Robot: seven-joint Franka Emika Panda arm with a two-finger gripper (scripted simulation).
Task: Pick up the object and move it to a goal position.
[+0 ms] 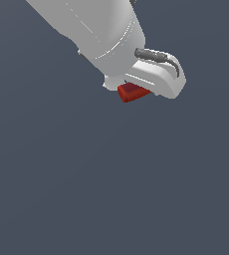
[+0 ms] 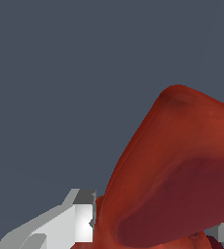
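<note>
Red-orange object sits clamped between the pale fingers, against plain grey.

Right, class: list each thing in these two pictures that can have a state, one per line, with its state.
Small red-orange L-shaped toy-drill-like object: held between the claw's fingers, mostly hidden under the arm in the exterior view.
White robot claw: shut on the object, one finger pressed against its side.
</note>
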